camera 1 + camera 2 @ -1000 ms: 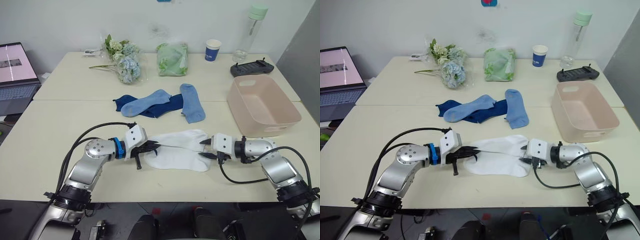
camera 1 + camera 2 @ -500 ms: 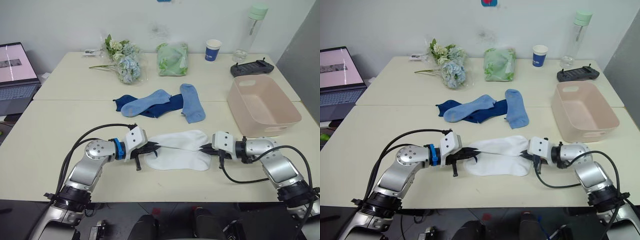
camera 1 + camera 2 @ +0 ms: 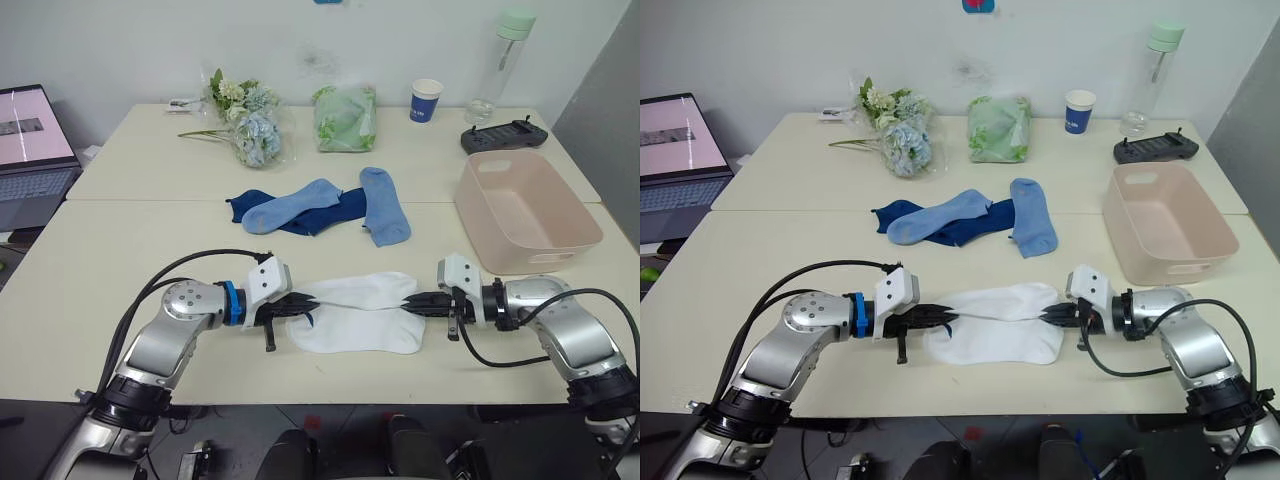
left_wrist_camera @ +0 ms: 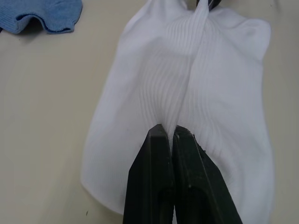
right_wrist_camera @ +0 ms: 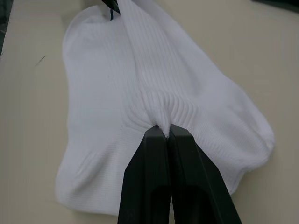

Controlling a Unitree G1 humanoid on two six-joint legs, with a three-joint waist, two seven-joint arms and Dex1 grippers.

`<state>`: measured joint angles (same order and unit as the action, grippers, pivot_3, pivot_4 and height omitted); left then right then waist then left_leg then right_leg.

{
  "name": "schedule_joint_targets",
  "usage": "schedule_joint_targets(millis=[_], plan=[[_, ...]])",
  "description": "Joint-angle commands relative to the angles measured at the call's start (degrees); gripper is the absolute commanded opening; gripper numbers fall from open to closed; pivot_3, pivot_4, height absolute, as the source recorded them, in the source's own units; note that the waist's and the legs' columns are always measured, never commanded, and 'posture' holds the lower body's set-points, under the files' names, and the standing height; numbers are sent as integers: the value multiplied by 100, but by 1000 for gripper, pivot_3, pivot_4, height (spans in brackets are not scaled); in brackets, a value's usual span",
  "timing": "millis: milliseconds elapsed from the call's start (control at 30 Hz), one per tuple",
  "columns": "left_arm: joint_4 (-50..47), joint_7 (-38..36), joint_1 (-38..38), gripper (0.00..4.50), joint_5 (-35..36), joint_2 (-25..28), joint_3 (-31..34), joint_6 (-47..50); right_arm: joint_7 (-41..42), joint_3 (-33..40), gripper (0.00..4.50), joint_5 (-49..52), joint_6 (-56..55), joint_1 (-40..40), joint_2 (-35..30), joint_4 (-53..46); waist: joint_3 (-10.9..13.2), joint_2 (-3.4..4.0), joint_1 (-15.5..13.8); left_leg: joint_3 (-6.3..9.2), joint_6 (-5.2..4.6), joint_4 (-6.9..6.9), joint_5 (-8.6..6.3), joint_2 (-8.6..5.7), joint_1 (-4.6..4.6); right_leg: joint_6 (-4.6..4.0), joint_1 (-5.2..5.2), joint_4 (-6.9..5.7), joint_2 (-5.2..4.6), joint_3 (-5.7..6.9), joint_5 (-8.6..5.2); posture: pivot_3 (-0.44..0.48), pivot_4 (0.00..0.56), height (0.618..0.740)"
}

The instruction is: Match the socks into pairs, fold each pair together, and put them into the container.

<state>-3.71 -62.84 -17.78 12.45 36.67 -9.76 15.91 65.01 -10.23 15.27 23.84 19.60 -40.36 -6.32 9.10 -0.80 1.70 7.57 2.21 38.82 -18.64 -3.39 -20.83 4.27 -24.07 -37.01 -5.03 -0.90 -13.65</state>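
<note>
- my left claw (image 3: pixel 303 307) is pinched tight on one end of the white socks (image 3: pixel 360 313), and my right claw (image 3: pixel 410 303) is pinched tight on the other end, with a taut ridge of fabric between them.
- the white socks lie stacked on the bench (image 3: pixel 90 300) near its front edge; ribbed knit, soft and limp, so i judge they will sag and fold wherever they are not held.
- they look light and not slippery; gripping the cuff or toe edge through both layers should keep the pair together.
- the light blue socks (image 3: pixel 385 207) and dark navy socks (image 3: pixel 330 212) lie overlapping mid-bench.
- the tub (image 3: pixel 525 210), smooth pale pink plastic with rounded corners, sits just beyond my right arm.
</note>
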Motion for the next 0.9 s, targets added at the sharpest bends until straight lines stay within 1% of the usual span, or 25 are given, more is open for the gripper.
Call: schedule_joint_targets(millis=[33, 200, 400, 600, 667, 700, 800, 900], plan=[[-25, 57, -103, 208, 1, -63, 14, -103, 78, 72, 0, 30, -115, 122, -45, 17, 0, 0, -3, 0, 0, 0, 0, 0, 0, 0, 0, 0, 0, 0, 0, 0, 150, 740], [-44, 121, -82, 1595, -67, -100, -19, -167, 121, 28, 0, -47, -299, 100, -33, 114, 0, 0, -3, 0, 0, 0, 0, 0, -1, 0, -1, 0, 0, 0, 0, 0, 150, 740], [37, 105, -73, 1595, -146, -50, -12, -275, 190, 29, 0, -1, -311, 37, -18, 88, 0, 0, -3, 0, 0, 0, 0, 0, -1, 0, 0, 0, 0, -1, 0, 0, 150, 740], [246, 47, -151, 1595, -451, -32, -171, -723, 167, 36, 0, -19, -304, 38, -21, 71, 0, 0, -4, 0, 0, 0, 0, -1, -1, 0, 0, 1, 0, 0, 0, 0, 150, 740], [360, 130, -221, 1595, -485, -104, -154, -822, 173, 36, 0, -16, -296, 26, -35, 40, 0, 0, -4, 0, 0, 0, 0, 0, -1, 0, 0, 1, 0, 0, 0, 0, 150, 740], [381, 160, -254, 1595, -386, -179, -95, -762, 168, 41, 0, -10, -294, 23, -31, 27, 0, 0, -3, 0, 0, 0, 0, 0, -1, 0, 0, 0, 0, 0, 0, 0, 150, 740], [301, 138, -300, 955, -144, -282, 13, -540, 173, 49, 0, 25, -242, 10, -33, -25, 0, 0, -5, 0, 0, 1, 0, -2, -2, 0, -1, 1, -1, 0, 0, 0, 150, 740], [218, 45, -279, 17, -25, -240, 18, -379, 169, 46, 0, 22, -228, 8, -33, -45, 0, 0, 6, 0, 0, 1, 0, 0, -2, 0, -1, -1, -1, 0, 0, 0, 150, 740]])
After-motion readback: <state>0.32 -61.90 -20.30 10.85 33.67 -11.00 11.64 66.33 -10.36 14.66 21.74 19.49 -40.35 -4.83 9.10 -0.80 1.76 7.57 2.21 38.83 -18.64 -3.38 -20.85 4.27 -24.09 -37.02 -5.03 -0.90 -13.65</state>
